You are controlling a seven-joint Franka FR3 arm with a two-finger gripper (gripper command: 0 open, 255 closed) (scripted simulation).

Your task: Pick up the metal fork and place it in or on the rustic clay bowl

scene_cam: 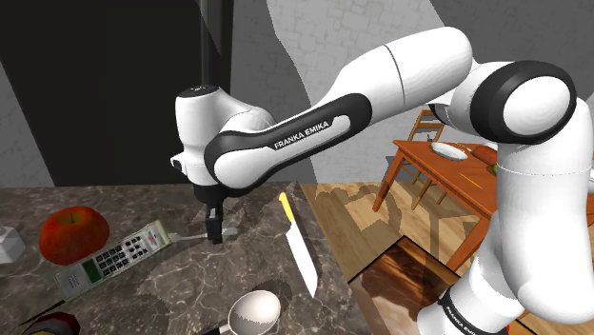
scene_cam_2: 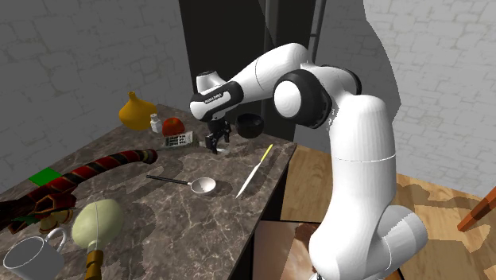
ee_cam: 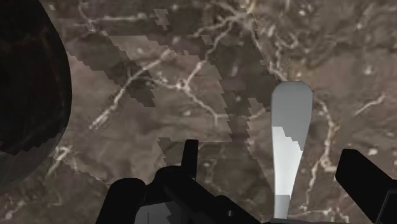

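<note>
A grey metal fork handle (ee_cam: 289, 146) lies flat on the dark marble counter (ee_cam: 191, 70), its rounded end pointing away from the hand. My black gripper (ee_cam: 270, 158) is open just above it. The handle lies between the fingers, nearer one of them, and neither finger touches it. The tines are hidden under the hand. In the shoulder view the gripper (scene_cam: 214, 231) hangs low over the counter, with a sliver of the fork (scene_cam: 191, 236) beside it. The dark round bowl (scene_cam_2: 251, 124) stands a short way beyond the gripper (scene_cam_2: 216, 143), and its black curve (ee_cam: 25, 95) shows in the wrist view.
A yellow-handled knife (scene_cam: 297, 243) and a spoon (scene_cam: 253, 311) lie nearer the counter's front. A red apple (scene_cam: 71, 234) and a phone handset (scene_cam: 114, 257) sit toward the shoulder view's left. An orange vase (scene_cam_2: 135, 110), a striped curved object (scene_cam_2: 95, 170) and a mug (scene_cam_2: 28, 254) stand farther along.
</note>
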